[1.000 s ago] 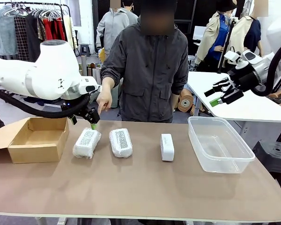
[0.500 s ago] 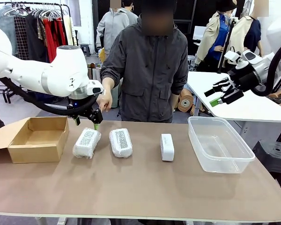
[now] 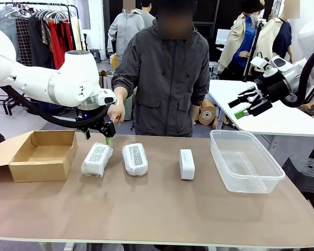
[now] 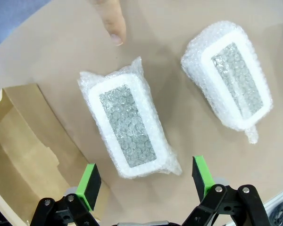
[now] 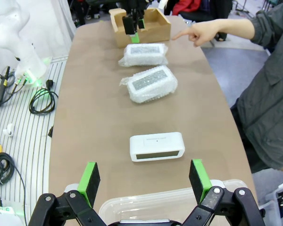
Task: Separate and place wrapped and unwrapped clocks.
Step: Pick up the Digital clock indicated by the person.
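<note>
Left end effector (image 4: 145, 173) above wrapped clock (image 4: 126, 126).

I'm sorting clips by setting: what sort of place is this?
Likely a robotics test space in a shared workroom: a white robot arm over a brown table, loose cables beside it, a clothes rack behind the person.

two bubble-wrapped oblong clocks (image 3: 97, 159) (image 3: 135, 158): white, grey speckled faces | smooth rounded plastic clock (image 3: 187, 163): plain white | open cardboard box (image 3: 39, 170): brown | plastic tub (image 3: 254, 184): clear | table top (image 3: 146, 209): tan
</note>
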Controlling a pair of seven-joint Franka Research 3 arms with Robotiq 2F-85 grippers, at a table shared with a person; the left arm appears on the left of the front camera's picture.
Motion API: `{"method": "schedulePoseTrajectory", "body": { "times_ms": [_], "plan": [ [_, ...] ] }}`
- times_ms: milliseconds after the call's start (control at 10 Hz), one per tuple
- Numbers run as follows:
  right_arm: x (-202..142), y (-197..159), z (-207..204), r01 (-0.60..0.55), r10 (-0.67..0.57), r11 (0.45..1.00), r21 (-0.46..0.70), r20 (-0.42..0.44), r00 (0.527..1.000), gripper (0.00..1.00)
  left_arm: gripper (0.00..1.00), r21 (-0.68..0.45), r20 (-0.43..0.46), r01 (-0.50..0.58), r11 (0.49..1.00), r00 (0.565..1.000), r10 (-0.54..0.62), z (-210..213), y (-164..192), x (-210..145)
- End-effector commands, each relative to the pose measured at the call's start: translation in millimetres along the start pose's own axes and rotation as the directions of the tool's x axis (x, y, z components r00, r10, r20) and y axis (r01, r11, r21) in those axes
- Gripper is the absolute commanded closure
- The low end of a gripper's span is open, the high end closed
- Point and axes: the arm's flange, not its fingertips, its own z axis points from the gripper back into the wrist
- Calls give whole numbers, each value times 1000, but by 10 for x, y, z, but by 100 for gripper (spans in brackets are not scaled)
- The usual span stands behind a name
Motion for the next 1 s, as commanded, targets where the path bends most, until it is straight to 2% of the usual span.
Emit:
{"method": "schedulePoseTrajectory", "body": {
  "times_ms": [0, 100, 200, 500, 700, 900],
  "plan": [
    [16, 4, -3, -4, 4, 1000, 1, 0, 1000, 0, 0, 0, 0, 0, 1000, 1000, 0, 0, 0, 0],
    [16, 4, -3, -4, 4, 1000, 1, 0, 1000, 0, 0, 20, -57, -98, 995, 994, 99, 42, -16, -95],
    [16, 4, -3, -4, 4, 1000, 1, 0, 1000, 0, 0, 5, -69, -144, 990, 987, 143, -48, 80, -73],
    [16, 4, -3, -4, 4, 1000, 1, 0, 1000, 0, 0, 55, -54, -228, 972, 971, 231, -296, 197, -48],
    [16, 4, -3, -4, 4, 1000, 1, 0, 1000, 0, 0, 43, -24, -190, 981, 981, 192, -455, 232, -31],
    [16, 4, -3, -4, 4, 1000, 1, 0, 1000, 0, 0, 35, -54, -169, 985, 984, 171, -589, 262, 6]
  ]
}}
